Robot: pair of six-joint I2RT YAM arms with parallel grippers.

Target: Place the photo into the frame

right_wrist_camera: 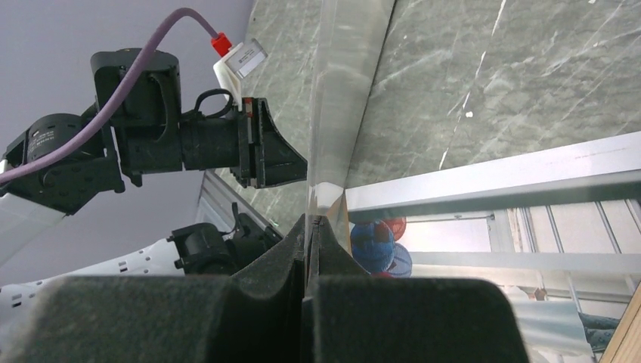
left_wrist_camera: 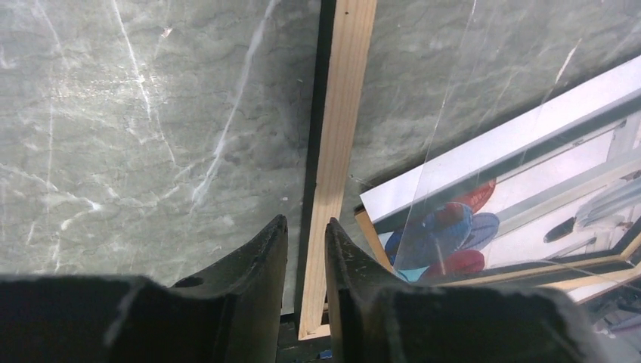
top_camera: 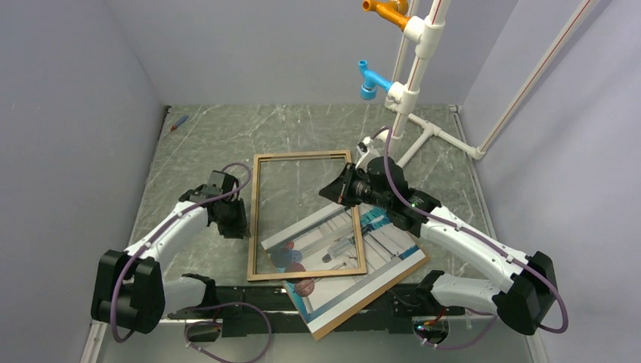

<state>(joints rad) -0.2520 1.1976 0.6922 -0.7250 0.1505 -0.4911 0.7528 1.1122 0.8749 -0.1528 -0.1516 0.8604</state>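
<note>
photo not yet in frame; clear sheet in hand

photo lies face up and tilted on the brown backing board at the near edge, its far part under the frame's near right corner. frame lies flat on the marble table, light wood up. left gripper hovers just beside the left rail, jaws slightly apart, empty. right gripper has jaws together, pinching the clear sheet by the right rail. judged step: placing the glazing. next move calls for seating the sheet flat, then squaring the photo to the opening.
</note>
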